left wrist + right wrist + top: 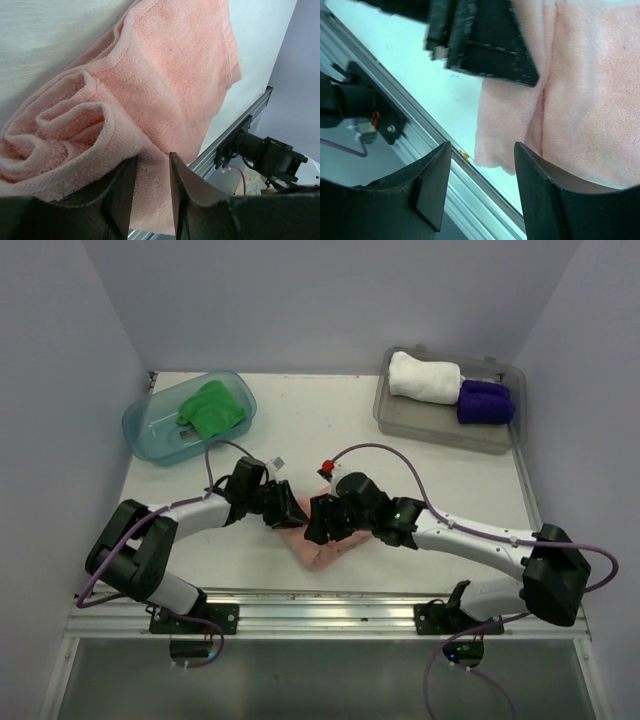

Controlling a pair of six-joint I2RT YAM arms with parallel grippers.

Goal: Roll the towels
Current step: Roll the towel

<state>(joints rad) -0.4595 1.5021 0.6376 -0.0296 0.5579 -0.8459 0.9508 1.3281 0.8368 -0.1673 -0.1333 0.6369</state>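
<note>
Item: pink towel [170, 75] part-rolled, centre of counter [400, 460] nr front edge. L tool [151, 167] clenched on roll's fold, prob. to stop coil unwinding. R tool [482, 147] released, jaws spread over flat tail, prob. to steady it.

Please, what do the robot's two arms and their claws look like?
Both arms, left arm and right arm, have white links with bulky black joints. A thin purple cable loops from each. A small green light glows on the right one. The left claw and right claw have broad black fingers.
</note>
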